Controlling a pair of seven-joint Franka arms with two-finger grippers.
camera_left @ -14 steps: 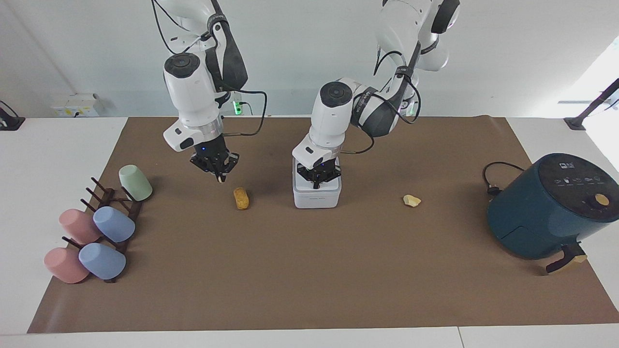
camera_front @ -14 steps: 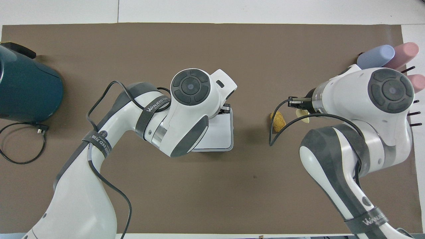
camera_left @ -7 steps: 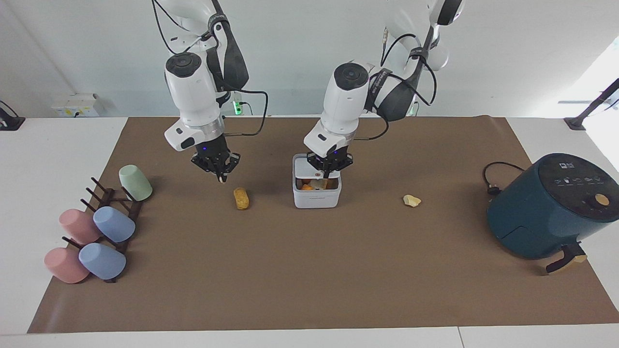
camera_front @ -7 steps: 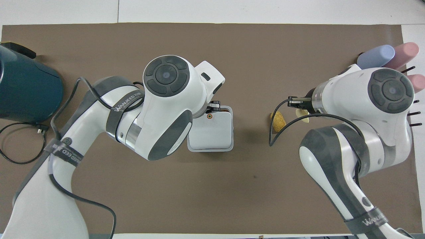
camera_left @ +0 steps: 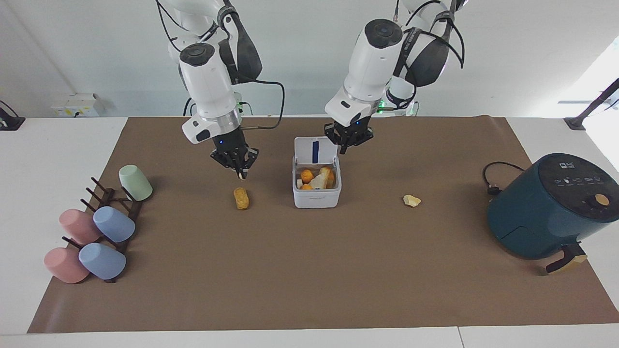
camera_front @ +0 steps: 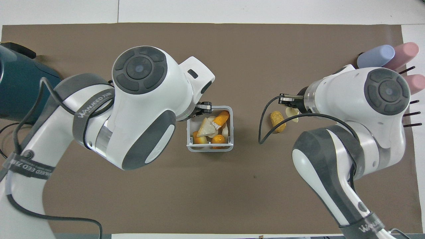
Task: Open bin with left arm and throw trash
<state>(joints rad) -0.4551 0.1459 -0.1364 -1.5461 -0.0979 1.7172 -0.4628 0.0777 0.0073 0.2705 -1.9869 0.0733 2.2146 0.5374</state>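
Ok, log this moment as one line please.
bin: lid up, scraps inside | left gripper: raised beside lid | right gripper: holds pale scrap above orange-brown piece | yellow lump: on mat

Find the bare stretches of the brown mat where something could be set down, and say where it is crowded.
Free: the wide strip of mat farther from the robots than the bin, running from the cup rack to the air fryer. Crowded: around the bin, with an orange-brown scrap and a pale scrap lying beside it.
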